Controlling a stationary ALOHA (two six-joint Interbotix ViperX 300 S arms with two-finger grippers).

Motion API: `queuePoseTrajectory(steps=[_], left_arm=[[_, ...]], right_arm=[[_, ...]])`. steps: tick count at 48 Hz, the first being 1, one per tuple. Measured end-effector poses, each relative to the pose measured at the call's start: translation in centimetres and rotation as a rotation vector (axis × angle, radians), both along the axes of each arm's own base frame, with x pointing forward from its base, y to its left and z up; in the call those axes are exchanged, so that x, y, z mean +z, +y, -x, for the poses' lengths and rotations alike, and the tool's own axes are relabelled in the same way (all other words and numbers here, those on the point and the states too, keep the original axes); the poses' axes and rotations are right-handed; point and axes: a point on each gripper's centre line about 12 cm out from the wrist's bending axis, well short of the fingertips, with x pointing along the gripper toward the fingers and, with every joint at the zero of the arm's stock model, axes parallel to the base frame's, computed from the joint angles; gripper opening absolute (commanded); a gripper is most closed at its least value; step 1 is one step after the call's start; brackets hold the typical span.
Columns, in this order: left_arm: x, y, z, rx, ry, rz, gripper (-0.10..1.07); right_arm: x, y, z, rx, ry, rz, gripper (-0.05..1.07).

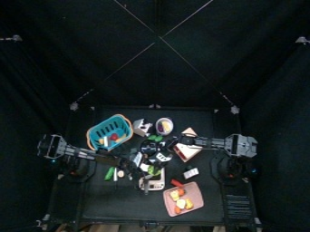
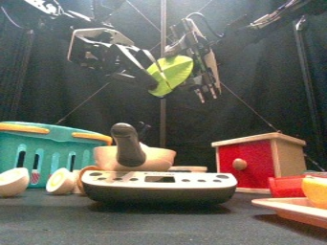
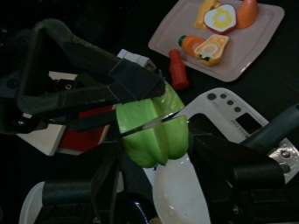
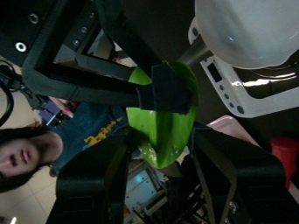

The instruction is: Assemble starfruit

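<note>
A green starfruit (image 2: 169,74) hangs high above the table between both grippers. In the left wrist view the starfruit (image 3: 152,131) shows a thin seam across it where two pieces meet. My left gripper (image 3: 163,156) is shut on one end of it. My right gripper (image 4: 167,150) is shut on the other end of the starfruit (image 4: 163,131). In the front view the left gripper (image 2: 147,67) comes from the left and the right gripper (image 2: 192,69) from the right. In the top view the two meet over the table's middle (image 1: 152,145).
Below stand a white and black toy stove, a white pan with a dark grey handle, a teal basket (image 2: 45,148), a red box (image 2: 255,158), white cups (image 2: 13,182) and a pink tray (image 3: 263,39) of toy fruit. A person (image 4: 35,149) shows beyond the curtains.
</note>
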Motion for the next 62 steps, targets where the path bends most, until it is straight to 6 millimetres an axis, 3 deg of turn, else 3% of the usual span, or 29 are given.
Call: queuePoseTrajectory(steps=[49,62], left_arm=[[-0.1,-0.1,-0.2,-0.015,-0.018,0.012,0.81],[0.2,-0.3,-0.4,-0.032,-0.048,0.029,0.91]], right_arm=[[-0.8,-1.4,-0.8,-0.040,0.009,-0.022,0.58],[-0.9,-1.4,-0.8,-0.038,0.009,-0.002,0.58]])
